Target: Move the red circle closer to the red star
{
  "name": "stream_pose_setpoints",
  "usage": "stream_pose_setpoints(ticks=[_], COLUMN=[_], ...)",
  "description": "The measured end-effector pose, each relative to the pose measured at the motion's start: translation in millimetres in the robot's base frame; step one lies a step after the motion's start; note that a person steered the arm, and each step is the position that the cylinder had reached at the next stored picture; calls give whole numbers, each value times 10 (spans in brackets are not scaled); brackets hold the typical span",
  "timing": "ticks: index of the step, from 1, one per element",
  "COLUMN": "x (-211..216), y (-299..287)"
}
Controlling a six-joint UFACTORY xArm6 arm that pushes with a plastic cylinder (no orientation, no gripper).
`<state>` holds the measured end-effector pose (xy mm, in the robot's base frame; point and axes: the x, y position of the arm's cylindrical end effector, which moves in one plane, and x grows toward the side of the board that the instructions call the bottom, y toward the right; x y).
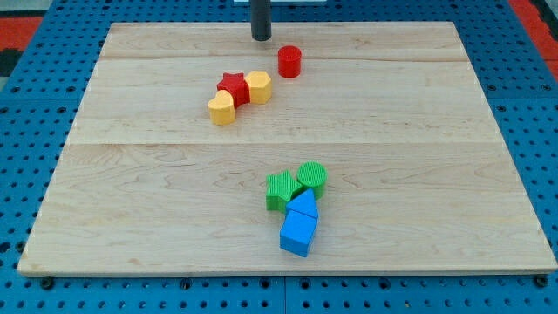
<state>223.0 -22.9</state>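
Observation:
The red circle (289, 62) stands on the wooden board near the view's top centre. The red star (234, 87) lies down and to the left of it, wedged between a yellow hexagon (258, 86) on its right and a yellow heart-like block (222, 108) on its lower left. A gap separates the red circle from the yellow hexagon. My tip (261, 38) is at the view's top, just up and left of the red circle, apart from it.
A green star-like block (281, 189), a green circle (312, 177) and two blue blocks (300, 221) cluster at the lower centre. The wooden board (131, 201) lies on a blue perforated base (26, 148).

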Motion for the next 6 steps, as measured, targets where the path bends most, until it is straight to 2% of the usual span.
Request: stream_pose_setpoints(ticks=[1, 2, 3, 4, 5, 6], x=[140, 699, 700, 419, 246, 484], y=[772, 936, 495, 569, 293, -152])
